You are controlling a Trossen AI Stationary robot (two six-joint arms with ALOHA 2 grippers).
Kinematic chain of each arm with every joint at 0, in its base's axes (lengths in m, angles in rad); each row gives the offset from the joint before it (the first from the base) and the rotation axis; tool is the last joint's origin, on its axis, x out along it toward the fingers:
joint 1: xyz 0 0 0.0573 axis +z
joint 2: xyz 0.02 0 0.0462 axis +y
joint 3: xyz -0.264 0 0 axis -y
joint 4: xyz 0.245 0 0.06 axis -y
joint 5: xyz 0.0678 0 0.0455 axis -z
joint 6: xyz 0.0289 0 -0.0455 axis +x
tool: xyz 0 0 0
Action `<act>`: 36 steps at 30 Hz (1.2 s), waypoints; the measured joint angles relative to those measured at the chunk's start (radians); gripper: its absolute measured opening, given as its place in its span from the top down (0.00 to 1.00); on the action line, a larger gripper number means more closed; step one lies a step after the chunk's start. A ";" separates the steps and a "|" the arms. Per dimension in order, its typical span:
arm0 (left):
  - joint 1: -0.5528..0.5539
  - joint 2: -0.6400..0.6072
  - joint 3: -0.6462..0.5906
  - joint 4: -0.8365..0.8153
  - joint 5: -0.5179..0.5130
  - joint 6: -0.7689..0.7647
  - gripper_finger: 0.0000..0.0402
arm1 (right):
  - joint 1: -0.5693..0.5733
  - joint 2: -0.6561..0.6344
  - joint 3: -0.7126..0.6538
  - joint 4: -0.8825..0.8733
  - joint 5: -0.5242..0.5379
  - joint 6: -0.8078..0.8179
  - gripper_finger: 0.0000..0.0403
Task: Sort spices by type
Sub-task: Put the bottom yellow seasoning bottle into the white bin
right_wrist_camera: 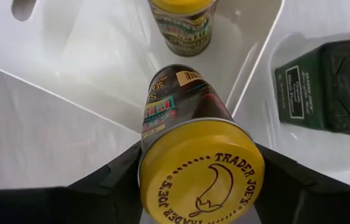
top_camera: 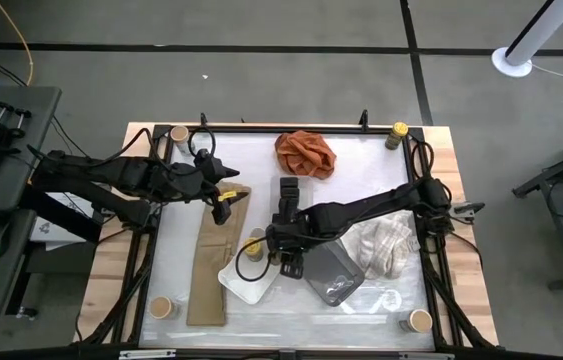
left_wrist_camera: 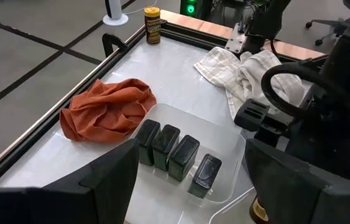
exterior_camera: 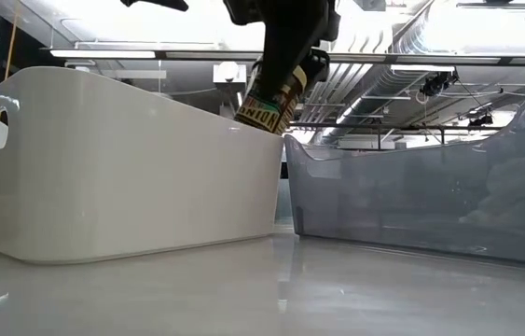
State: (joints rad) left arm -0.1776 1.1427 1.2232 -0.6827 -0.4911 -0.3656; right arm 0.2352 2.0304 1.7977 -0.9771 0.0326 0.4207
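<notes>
Right wrist view: yellow-lidded jar [right_wrist_camera: 190, 155] tilted in right tool [right_wrist_camera: 193, 180].

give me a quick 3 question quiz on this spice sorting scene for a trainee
1. True or false: the right gripper holds a yellow-lid jar.
2. What sits in the clear tray? A) black boxes B) tan-lid jars C) a cloth
3. What already stands in the white tray under the held jar?

Key: 1 true. 2 A. 3 another yellow-lid jar.
</notes>
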 joint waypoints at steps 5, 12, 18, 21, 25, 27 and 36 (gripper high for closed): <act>0.000 0.000 0.000 0.000 0.000 0.000 0.30 | -0.001 0.000 0.000 0.003 0.000 0.006 0.43; 0.000 0.000 0.000 0.000 0.000 0.000 0.30 | -0.001 0.000 -0.001 0.013 0.008 0.008 0.42; 0.000 0.000 0.000 -0.001 0.000 0.001 0.30 | -0.001 0.000 -0.001 0.010 0.016 0.007 0.42; 0.000 0.000 0.000 -0.001 0.000 0.002 0.30 | -0.002 0.000 -0.001 0.010 0.017 -0.015 0.42; 0.000 0.000 0.000 -0.001 -0.003 0.012 0.30 | -0.007 0.000 -0.001 0.011 0.023 -0.032 0.42; 0.000 0.000 0.000 -0.001 -0.009 0.011 0.30 | -0.008 0.000 -0.002 0.015 0.026 -0.025 0.42; -0.003 0.000 0.000 -0.018 -0.010 -0.002 0.30 | -0.008 0.000 -0.002 0.017 0.011 -0.029 0.42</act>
State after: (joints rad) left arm -0.1803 1.1427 1.2232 -0.7003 -0.5014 -0.3680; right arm 0.2268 2.0304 1.7962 -0.9596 0.0437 0.3920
